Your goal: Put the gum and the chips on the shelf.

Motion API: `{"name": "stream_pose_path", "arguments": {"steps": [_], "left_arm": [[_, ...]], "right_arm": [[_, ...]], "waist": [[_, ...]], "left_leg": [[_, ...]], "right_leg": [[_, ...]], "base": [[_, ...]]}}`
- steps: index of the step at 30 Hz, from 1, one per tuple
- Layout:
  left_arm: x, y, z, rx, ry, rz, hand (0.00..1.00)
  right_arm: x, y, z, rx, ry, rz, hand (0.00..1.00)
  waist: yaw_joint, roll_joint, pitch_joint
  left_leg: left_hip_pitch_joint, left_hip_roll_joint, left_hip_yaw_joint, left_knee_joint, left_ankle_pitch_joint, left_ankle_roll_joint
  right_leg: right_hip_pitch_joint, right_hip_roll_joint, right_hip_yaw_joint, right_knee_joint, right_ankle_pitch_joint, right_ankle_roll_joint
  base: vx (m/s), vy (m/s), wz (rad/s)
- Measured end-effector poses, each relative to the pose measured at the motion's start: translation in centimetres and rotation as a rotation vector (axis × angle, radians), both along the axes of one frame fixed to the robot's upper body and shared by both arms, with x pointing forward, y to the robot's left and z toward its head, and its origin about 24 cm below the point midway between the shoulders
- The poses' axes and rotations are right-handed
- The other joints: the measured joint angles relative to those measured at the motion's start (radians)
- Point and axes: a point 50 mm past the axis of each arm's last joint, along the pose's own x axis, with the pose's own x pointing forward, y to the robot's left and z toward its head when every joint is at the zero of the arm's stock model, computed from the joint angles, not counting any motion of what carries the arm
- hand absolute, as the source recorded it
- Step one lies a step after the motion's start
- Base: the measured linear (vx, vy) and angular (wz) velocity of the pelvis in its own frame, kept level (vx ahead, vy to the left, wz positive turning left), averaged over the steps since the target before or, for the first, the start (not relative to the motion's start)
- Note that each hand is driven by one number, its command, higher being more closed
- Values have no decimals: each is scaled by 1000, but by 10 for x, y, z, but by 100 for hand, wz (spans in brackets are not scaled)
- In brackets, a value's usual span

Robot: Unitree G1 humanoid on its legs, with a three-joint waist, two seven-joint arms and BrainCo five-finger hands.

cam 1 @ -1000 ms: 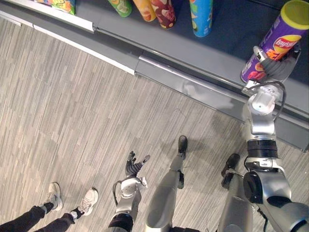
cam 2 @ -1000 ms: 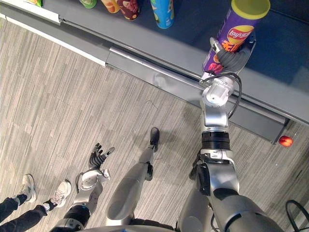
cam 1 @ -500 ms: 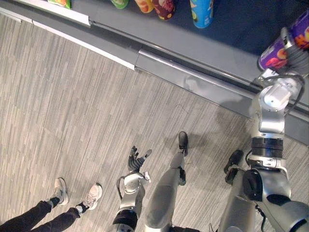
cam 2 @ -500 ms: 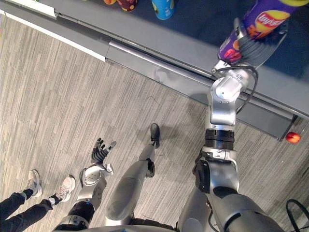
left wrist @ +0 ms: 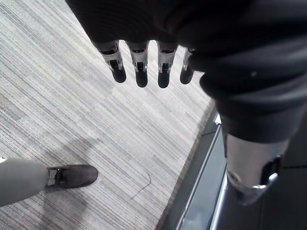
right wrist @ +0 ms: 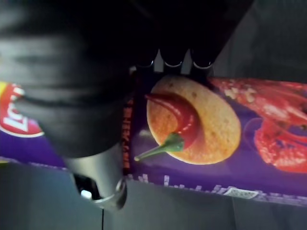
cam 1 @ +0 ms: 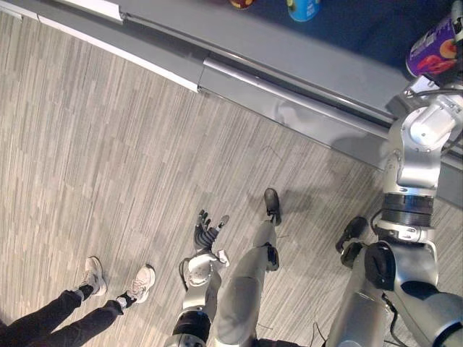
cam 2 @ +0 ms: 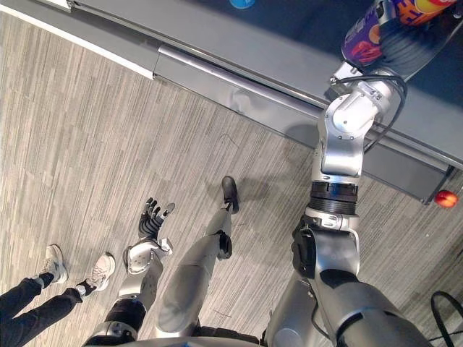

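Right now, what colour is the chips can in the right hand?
The chips can is purple with a red chilli picture; best in the right wrist view.

Floor (cam 1: pixel 108 144): pale grey-brown covering with a fine streaked plank pattern, evenly lit with only soft shadows, spreading below and all round the left hand's fingers (left wrist: pixel 140 67). Shelf (cam 1: pixel 253 36): a low grey unit well apart from those fingers, ahead of their tips, crossing the far side of the floor on a slant. It has a dark blue deck (cam 1: pixel 362 29) behind a bright metal rail (cam 1: pixel 289 88), and a white strip (cam 1: pixel 116 52) lines its base along the stretch out to the fingers' left.
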Motion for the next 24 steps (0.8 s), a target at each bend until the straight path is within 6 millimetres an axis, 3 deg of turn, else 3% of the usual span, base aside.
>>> {"name": "stream_pose_path", "arguments": {"steps": [7,10,17,18,24], "left_arm": [[0,0,-1,-37,-3,4,0],[0,0,-1,-37,-3,6,0],[-1,1,-1,-37,-3,10,0],[-1,1,-1,-37,-3,10,0],[-1,4,-1,-39,-2,25,0]], "right_arm": [[5,2,-5,-3,28,13,100],[11,4,-17,-9,79,20,100],[15,8,-24,-35,106,41,100],[15,8,-24,-37,105,43,0],[22,9,-33,-31,150,56,0]], "waist": [[0,-1,0],[1,-8,-1],[-2,-29,-2],[-2,-32,-2],[-1,-48,-3]], "left_leg": [[0,3,12,2,0,0],[-3,5,17,9,-1,0],[-13,10,23,23,-2,1],[-17,12,23,27,-3,3],[-19,18,29,27,-5,6]], "right_leg": [[0,0,0,-1,0,0],[0,1,1,-1,0,-1],[2,7,0,-18,-1,-1],[1,8,-1,-20,-1,-1],[0,12,-2,-24,-1,-1]], "base": [[-3,-46,0],[-9,-47,-2],[-21,-44,-3],[-27,-32,0],[-22,-37,0]]}}
